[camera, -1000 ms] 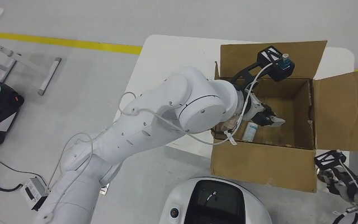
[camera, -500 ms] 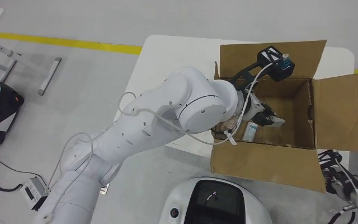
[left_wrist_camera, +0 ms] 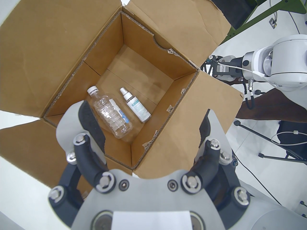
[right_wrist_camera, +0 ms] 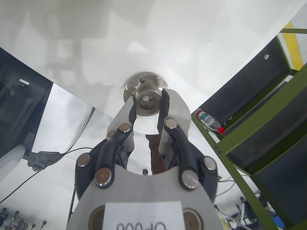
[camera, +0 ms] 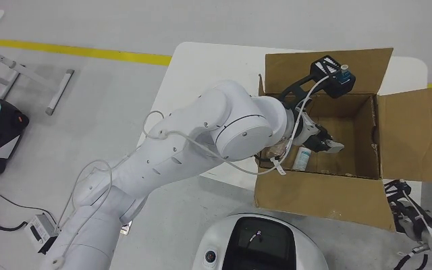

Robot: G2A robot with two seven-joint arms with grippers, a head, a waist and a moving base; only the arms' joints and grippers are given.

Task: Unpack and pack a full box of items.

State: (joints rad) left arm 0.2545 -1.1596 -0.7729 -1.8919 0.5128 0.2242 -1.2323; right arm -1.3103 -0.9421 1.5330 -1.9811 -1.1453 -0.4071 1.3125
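The cardboard box stands open on the smooth white table, its four corrugated flaps folded outward, their edges ragged where tape has torn the paper; the walls are plain brown board with the fluting showing along the rim. On the box's flat floor two items lie on their sides, close together and roughly parallel, toward one corner of the box: a clear plastic bottle, ribbed and crinkled, with a white cap and a white-and-blue label; and just beside it a slimmer white spray bottle with a narrow nozzle and a blue-green label. The left gripper hangs above the box's opening; its grey plates and black rubber-lined fingers are spread wide with nothing between them. The right gripper is outside the box, off its right front corner, past the flap there; its toothed black pads pinch a round, flanged steel fitting, a short hollow cylinder on a broader disc, held by the narrow part.
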